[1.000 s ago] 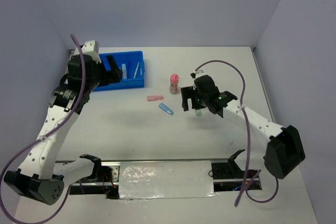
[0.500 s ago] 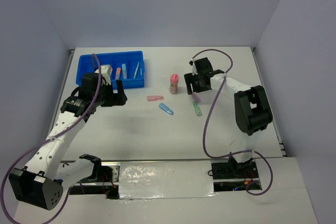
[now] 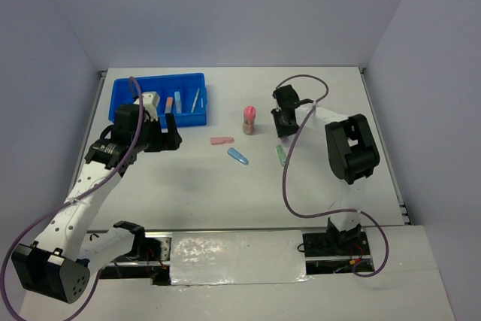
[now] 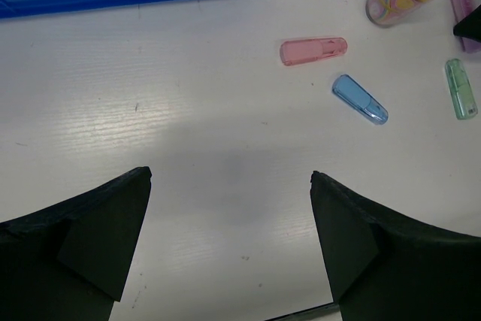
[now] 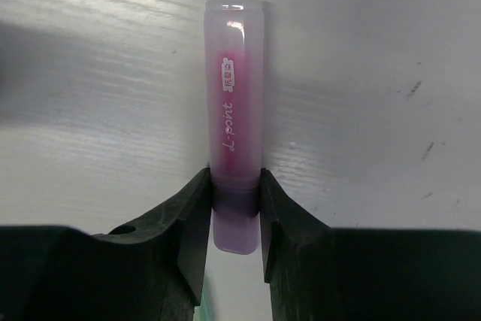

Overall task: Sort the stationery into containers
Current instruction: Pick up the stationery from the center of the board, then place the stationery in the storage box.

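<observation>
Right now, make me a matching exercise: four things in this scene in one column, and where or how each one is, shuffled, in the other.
Column one
1. purple marker
2. green marker
3. blue tray
4. left hand

Column two
A. open, holding nothing
B. far left corner of the table
C. between the fingers of the right hand
D. lying loose on the table

Pairs: 1-C, 2-D, 3-B, 4-A

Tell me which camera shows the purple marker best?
Right wrist: the purple marker sits large, label readable, clamped in the right pincer. Left wrist catches an edge sliver; top view hides it under that pincer.
</observation>
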`<action>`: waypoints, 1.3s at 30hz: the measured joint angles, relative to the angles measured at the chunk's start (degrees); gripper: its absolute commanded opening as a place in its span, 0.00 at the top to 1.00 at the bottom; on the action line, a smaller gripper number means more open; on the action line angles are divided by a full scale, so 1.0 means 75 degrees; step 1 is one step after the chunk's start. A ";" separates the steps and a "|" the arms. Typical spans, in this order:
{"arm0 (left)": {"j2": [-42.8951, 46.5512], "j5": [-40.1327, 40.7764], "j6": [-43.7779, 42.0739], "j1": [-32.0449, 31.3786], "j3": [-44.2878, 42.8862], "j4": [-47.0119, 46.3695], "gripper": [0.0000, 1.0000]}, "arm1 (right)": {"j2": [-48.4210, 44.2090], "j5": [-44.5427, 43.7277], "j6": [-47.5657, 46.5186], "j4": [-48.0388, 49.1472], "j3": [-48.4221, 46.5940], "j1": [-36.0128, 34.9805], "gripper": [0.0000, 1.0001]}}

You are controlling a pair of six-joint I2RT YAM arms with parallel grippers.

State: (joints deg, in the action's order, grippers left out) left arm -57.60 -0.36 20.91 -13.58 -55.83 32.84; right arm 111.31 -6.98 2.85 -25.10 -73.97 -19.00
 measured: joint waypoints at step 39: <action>-0.1381 -0.3311 0.3867 -0.2197 -0.0286 -0.5622 0.31 | -0.6636 0.2567 0.3445 0.1612 0.1999 -0.3378 1.00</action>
State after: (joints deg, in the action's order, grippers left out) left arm -67.96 -25.19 49.91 -30.06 -57.98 -9.32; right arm 61.54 12.27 28.69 -13.02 -58.98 -44.34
